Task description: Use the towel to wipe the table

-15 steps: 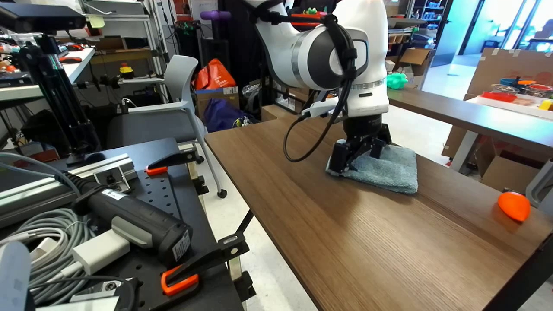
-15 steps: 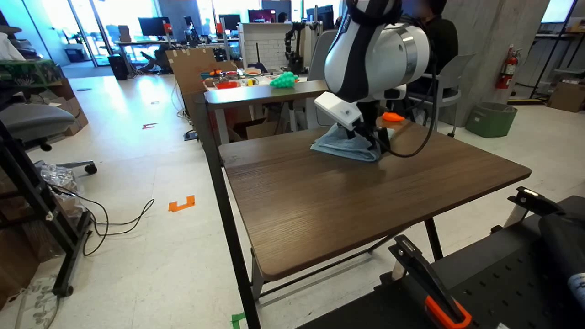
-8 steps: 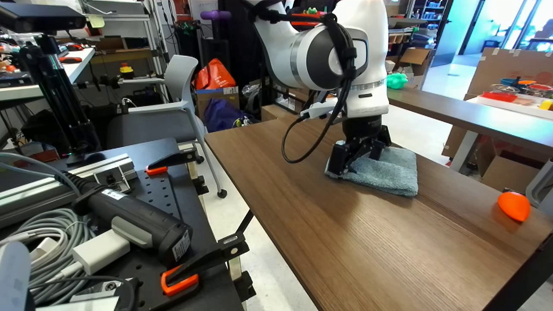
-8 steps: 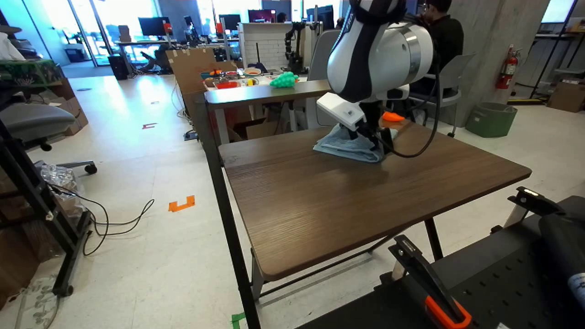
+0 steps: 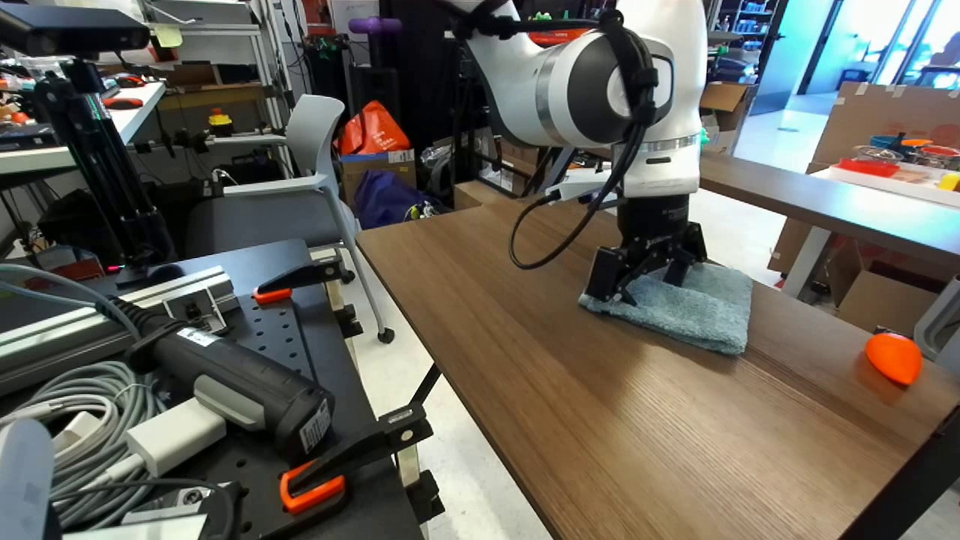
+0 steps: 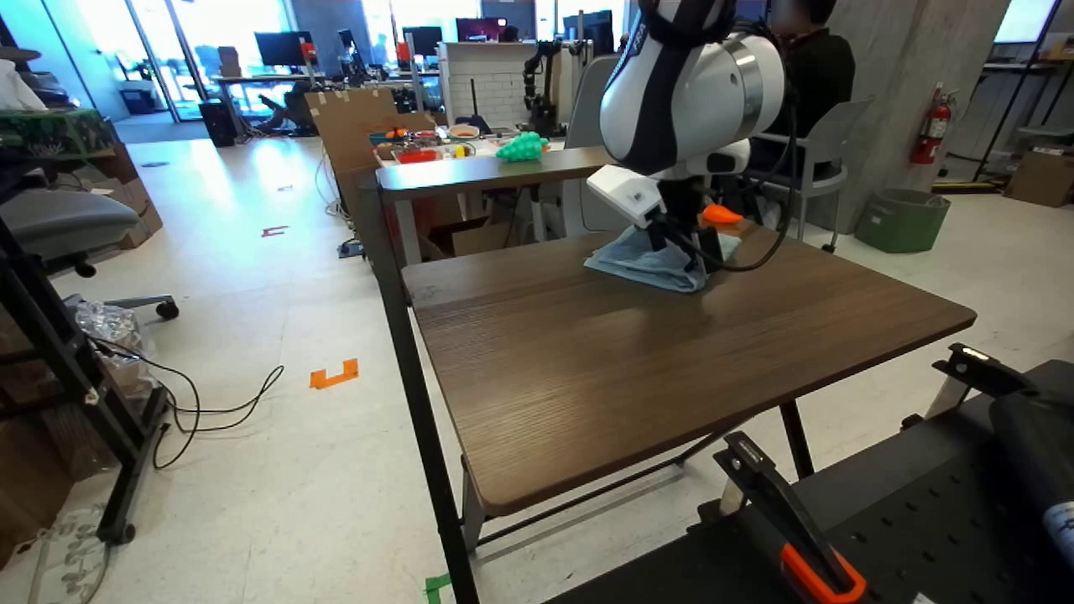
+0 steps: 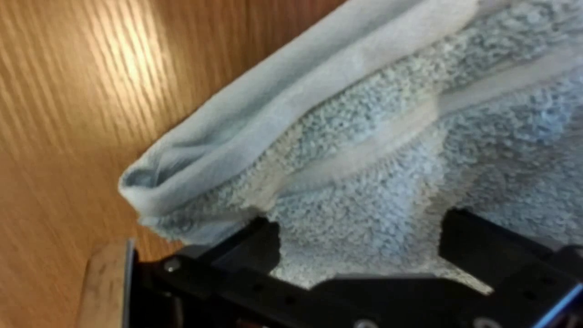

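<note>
towel [image 5: 686, 315] folded, light blue-grey, lying on the wood-grain table [image 5: 600, 435], close to the right-hand long edge in an exterior view. fuzzy side faces up; a folded corner sits at left in the wrist view, with wood grain beyond it. gripper [image 7: 360, 239] stands over the cloth, pointing down. jaws spread well apart, released; cloth shows across the whole gap. fingertips [image 7: 257, 248] rest against the pile, one left, one right. white arm [image 5: 585, 97] comes down from the far side; its black cable [image 5: 636, 139] loops out to the left of the gripper in an exterior view. orange object [image 5: 893, 358] on the same table, right of the towel, well apart, in an exterior view. second table [image 6: 470, 176] at the far side, green lumpy object [image 6: 522, 147] on it, in an exterior view. black bench [image 5: 367, 514] near, at left in an exterior view, apart from the table, carrying a handheld black device [image 5: 247, 367] and clamps [image 5: 367, 446] with orange handles at its edge. grey chair [image 5: 307, 135] at far left, beyond the bench. in an exterior view, at far right: seated person [image 6: 826, 80] in dark clothing, green bin [image 6: 902, 222], red fire extinguisher [image 6: 931, 130].
</note>
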Controlling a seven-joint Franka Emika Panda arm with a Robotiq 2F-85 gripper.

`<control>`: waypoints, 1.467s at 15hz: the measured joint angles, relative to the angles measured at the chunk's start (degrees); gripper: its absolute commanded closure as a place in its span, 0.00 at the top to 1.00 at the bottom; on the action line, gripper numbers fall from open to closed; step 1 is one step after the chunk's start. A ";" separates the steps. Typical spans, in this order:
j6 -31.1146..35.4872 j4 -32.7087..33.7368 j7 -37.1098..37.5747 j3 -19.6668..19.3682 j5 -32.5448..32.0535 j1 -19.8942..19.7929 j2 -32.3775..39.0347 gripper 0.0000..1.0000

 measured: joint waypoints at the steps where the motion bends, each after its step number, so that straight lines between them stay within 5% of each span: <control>1: -1.09 1.46 0.49 -0.02 0.00 -1.16 0.67 1.00; 6: -2.33 4.66 1.14 0.19 -0.01 -8.24 2.75 1.00; 11: -1.31 1.10 -0.73 -1.00 -4.48 -9.31 1.48 1.00; 18: 21.94 -19.51 -16.63 -4.04 -11.00 -9.84 -5.54 1.00; 22: 35.98 -31.97 -31.79 -0.77 -10.62 -16.15 -11.10 1.00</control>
